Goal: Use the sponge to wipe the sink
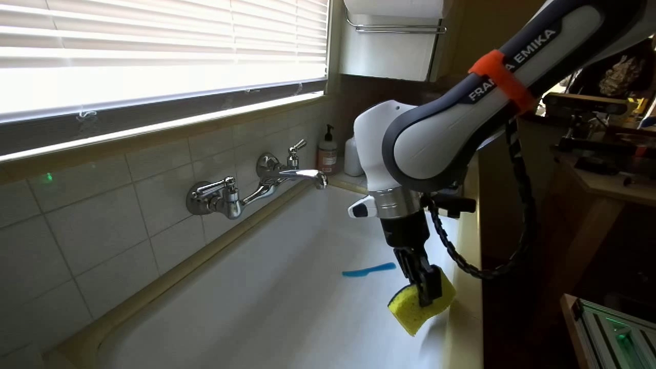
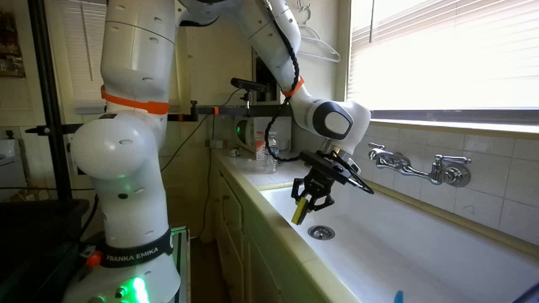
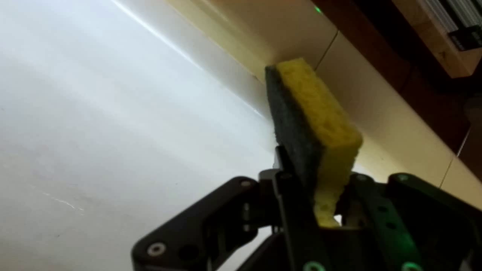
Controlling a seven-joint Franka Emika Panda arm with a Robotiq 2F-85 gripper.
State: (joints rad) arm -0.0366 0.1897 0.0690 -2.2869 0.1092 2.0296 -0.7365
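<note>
My gripper (image 1: 428, 287) is shut on the sponge (image 1: 408, 309), a yellow block with a dark scouring layer. Over the near side of the white sink (image 1: 246, 312), close to its rim, the sponge hangs tilted. From the frames I cannot tell whether it touches the basin wall. In an exterior view the sponge (image 2: 299, 211) shows edge-on, up and left of the drain (image 2: 321, 232). The wrist view has the dark layer of the sponge (image 3: 316, 109) against the left finger and the yellow side toward the right one; its lower part is hidden between the fingers.
A thin blue strip-like item (image 1: 369, 270) lies in the basin. The chrome faucet (image 1: 302, 175) juts out from the tiled wall over the sink. Soap bottles (image 1: 327, 152) stand at the sink's far end. A yellowish rim (image 2: 290, 235) runs along the near side.
</note>
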